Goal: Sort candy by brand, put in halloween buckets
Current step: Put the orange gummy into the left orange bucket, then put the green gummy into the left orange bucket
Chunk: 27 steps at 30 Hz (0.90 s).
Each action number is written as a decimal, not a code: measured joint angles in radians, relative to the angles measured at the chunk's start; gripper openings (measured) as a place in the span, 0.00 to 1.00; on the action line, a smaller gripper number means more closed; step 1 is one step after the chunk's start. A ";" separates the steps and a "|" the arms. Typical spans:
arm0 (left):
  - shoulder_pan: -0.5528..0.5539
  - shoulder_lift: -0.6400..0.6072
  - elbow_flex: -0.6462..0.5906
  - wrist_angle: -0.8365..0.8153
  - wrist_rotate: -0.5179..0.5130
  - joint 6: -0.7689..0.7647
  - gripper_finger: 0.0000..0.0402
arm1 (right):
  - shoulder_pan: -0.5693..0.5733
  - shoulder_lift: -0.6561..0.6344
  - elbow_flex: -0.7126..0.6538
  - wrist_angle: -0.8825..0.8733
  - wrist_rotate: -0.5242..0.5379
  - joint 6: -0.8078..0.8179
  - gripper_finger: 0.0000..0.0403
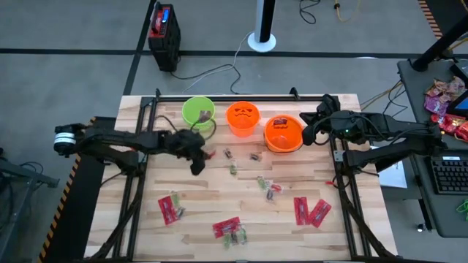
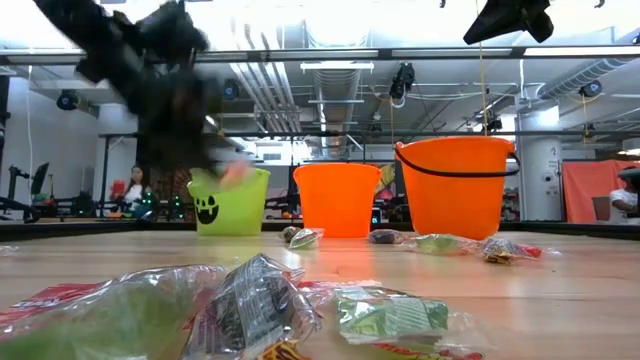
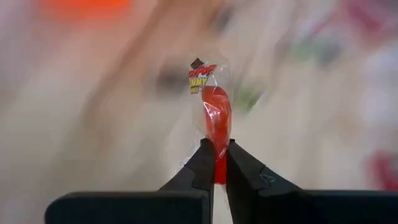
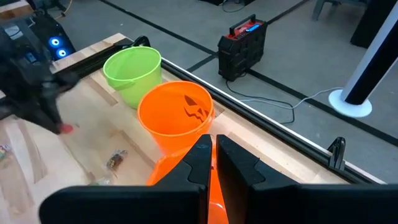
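Left tool [image 3: 216, 163] is clamped tight on a small clear-wrapped red candy [image 3: 216, 118]; the wrapper sticks up past the fingertips, with yellow print near its top. In the high view the left tool [image 1: 197, 157] sits over the table [image 1: 197, 201], just in front of the lime green bucket [image 1: 198, 112]. The left wrist background is smeared, so what lies under the candy is hard to tell.

Right tool [image 4: 211, 163] has its fingers nearly together with nothing visibly gripped. It hangs over the rim of the wider orange bucket [image 1: 282, 133] at the back right. The jack-o'-lantern bucket [image 1: 243, 117] stands between the green and wider orange ones; all three are in a row along the back edge.

Loose candy is still on the table:
- flat red packets at front left [image 1: 170, 209], front centre [image 1: 226, 227] and front right [image 1: 311, 211]
- small wrapped pieces mid-table [image 1: 269, 188] and in front of the jack-o'-lantern bucket [image 1: 255, 156]

The low view shows crinkly wrappers [image 2: 250, 305] close up in the foreground.

A red-and-black box [image 1: 164, 29] stands on the floor behind the table.
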 joint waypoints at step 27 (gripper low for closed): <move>0.289 0.639 0.875 -0.327 -0.052 0.311 0.21 | 0.000 0.000 0.000 0.006 -0.001 -0.015 0.04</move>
